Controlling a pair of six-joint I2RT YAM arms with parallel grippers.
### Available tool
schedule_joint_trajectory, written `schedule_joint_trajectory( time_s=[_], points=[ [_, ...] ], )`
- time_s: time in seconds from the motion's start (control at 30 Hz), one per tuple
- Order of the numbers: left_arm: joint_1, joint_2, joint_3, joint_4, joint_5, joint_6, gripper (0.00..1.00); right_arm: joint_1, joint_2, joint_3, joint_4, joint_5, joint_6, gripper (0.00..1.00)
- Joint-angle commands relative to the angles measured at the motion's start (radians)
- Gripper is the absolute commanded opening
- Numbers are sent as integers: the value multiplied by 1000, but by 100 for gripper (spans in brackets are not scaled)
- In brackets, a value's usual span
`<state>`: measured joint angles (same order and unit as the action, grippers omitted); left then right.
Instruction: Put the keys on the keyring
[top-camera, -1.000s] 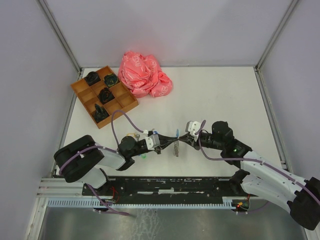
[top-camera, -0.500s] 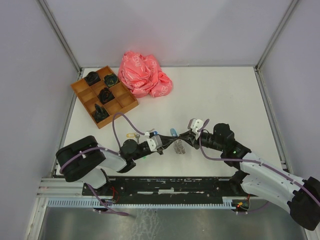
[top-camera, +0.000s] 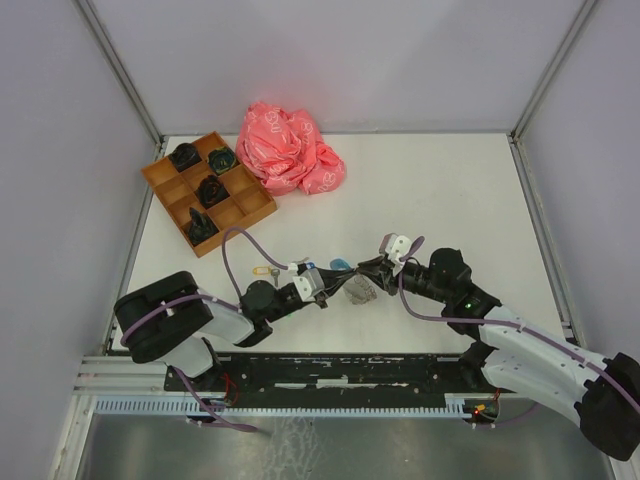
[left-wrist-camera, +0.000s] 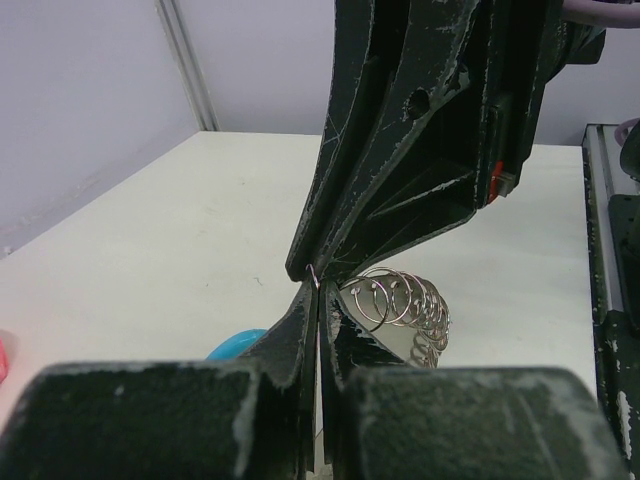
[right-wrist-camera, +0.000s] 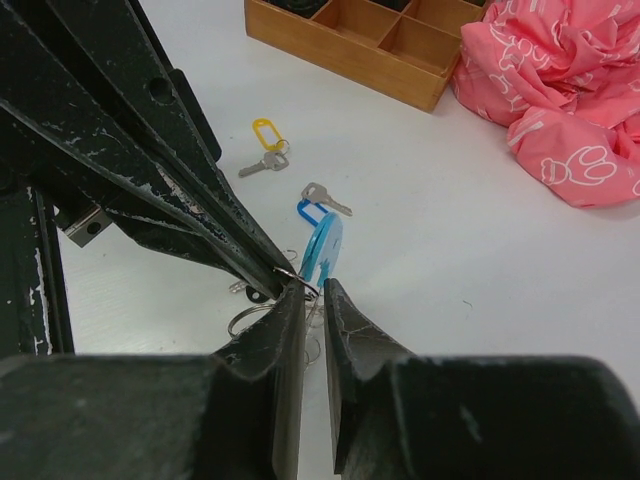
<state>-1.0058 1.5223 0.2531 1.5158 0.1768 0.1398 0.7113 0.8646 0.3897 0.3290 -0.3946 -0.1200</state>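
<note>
The keyring shows as a bunched coil of thin silver loops hanging at the gripper tips, with a light blue flat segment beside it. My left gripper is shut on a thin wire end of that keyring. My right gripper meets it tip to tip, its jaws a little apart, the wire lying at the tip of one finger. A yellow-tagged key and a blue-tagged key lie loose on the table to the left.
A wooden compartment tray holding black objects stands at the back left. A crumpled pink bag lies beside it. The right arm's own body stretches along the near right of the table.
The right jaws have parted slightly. The coil, earlier hanging stretched between the two grippers, now hangs bunched at the gripper tips, and the light blue segment has come into view.
</note>
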Motion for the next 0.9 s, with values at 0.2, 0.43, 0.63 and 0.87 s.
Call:
schedule_joint_trajectory(
  time_s=[0.2, 0.43, 0.63, 0.87],
  points=[
    [-18, 15, 3, 134, 45, -22, 4, -4, 28, -31, 181, 96, 35, 6],
    [-20, 14, -13, 138, 11, -54, 18, -3, 35, 5, 119, 74, -106, 1],
    [-19, -24, -49, 119, -65, -77, 30, -4, 31, 47, 51, 57, -222, 1],
    [-19, -155, -37, -136, -109, -69, 34, -3, 7, 82, -39, 27, -311, 1]
  ],
)
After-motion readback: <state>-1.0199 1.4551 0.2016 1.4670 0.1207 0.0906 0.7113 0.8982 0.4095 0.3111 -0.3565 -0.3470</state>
